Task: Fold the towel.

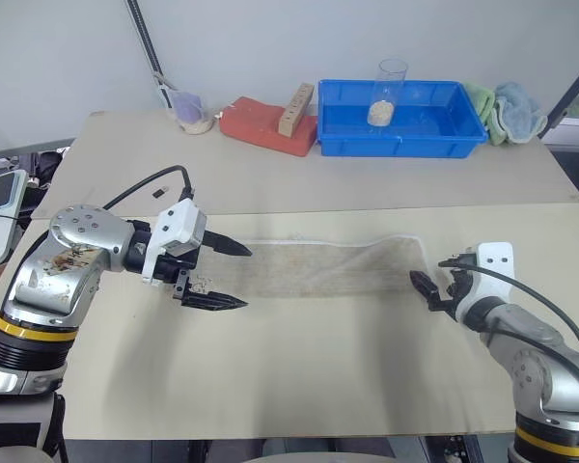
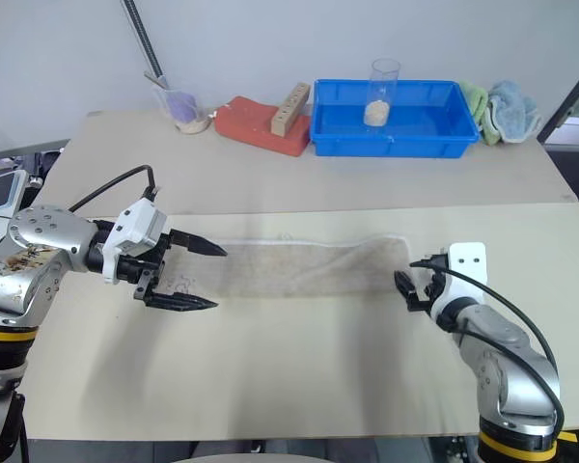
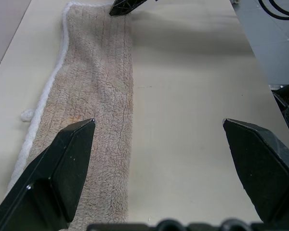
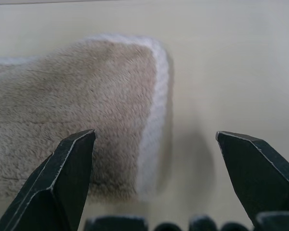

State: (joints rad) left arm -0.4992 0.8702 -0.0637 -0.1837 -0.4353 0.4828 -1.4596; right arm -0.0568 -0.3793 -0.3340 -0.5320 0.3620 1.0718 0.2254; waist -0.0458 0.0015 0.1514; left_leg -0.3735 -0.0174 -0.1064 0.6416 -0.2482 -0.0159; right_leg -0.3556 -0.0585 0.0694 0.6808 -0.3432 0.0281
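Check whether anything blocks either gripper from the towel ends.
Nothing visible does. The towel lies as a long strip on bare table; the open left gripper is at one end, the open right gripper at the other.

A beige-grey terry-cloth towel with white stitched edging lies as a long folded strip across the middle of the pale cream tabletop, a faint orange stain showing in its pile. Along the tabletop's far edge sit a bright blue plastic tray, a red-orange block, a light tan wooden piece, and, at the far right corner, a green cloth beside a light blue cloth.
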